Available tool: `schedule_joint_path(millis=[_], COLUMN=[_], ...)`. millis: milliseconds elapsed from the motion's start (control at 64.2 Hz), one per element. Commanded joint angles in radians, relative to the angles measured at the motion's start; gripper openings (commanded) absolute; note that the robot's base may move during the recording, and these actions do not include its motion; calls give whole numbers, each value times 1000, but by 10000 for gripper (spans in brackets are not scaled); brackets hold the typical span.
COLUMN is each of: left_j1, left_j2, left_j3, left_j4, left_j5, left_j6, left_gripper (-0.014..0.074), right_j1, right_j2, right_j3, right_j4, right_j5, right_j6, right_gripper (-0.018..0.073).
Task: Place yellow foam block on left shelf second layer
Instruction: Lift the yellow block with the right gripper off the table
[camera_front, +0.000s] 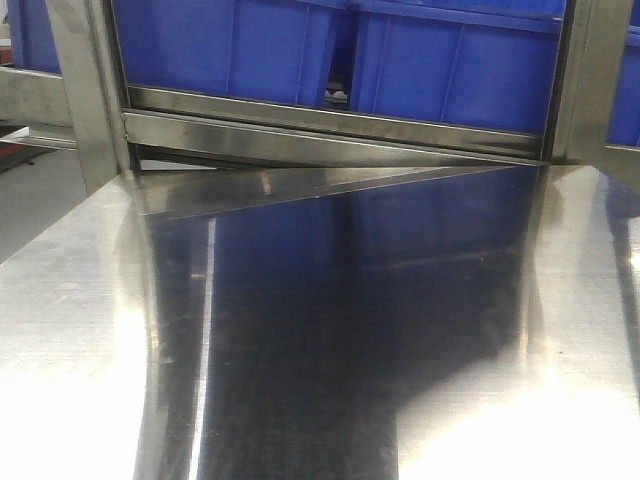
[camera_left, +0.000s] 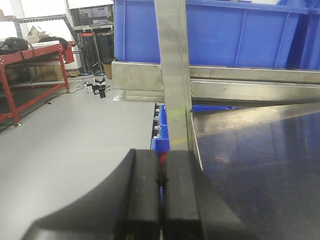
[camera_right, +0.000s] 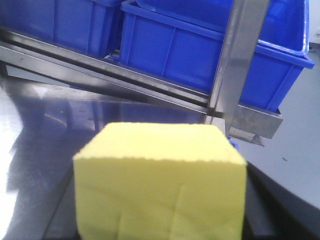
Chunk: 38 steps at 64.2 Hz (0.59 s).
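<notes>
The yellow foam block (camera_right: 160, 180) fills the lower middle of the right wrist view, held well above the steel table. My right gripper (camera_right: 160, 210) is shut on it; its dark fingers (camera_right: 260, 210) show at the block's two sides. My left gripper (camera_left: 161, 175) is open and empty, its black pads a little apart, pointing at an upright steel shelf post (camera_left: 175, 75) at the table's left edge. The block and both grippers are out of the front view.
A shiny steel table (camera_front: 330, 330) runs to a steel shelf rail (camera_front: 330, 125) carrying blue bins (camera_front: 230, 45). In the right wrist view a shelf post (camera_right: 232, 60) stands ahead of the block with blue bins (camera_right: 190, 50) behind. A red-framed bench (camera_left: 30, 55) stands on the floor at left.
</notes>
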<state>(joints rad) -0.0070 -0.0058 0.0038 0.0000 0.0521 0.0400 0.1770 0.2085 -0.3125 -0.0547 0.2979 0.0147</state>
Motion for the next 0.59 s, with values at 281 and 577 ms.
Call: schedule_joint_path(millis=[281,577], left_j1=[1,1], left_j2=[-21,-21], left_j3=[26,26], left_j4=[-11,-11], left_j5=[-81,-81], left_j6=[-3,-3], left_gripper=[124,124], right_j1=[-6,-136], right_j2=[-2,-2], right_j3=[3,12], right_j4=[6,32], right_j5=[-174,-174], right_j6=[52,51], right_gripper=[507,507])
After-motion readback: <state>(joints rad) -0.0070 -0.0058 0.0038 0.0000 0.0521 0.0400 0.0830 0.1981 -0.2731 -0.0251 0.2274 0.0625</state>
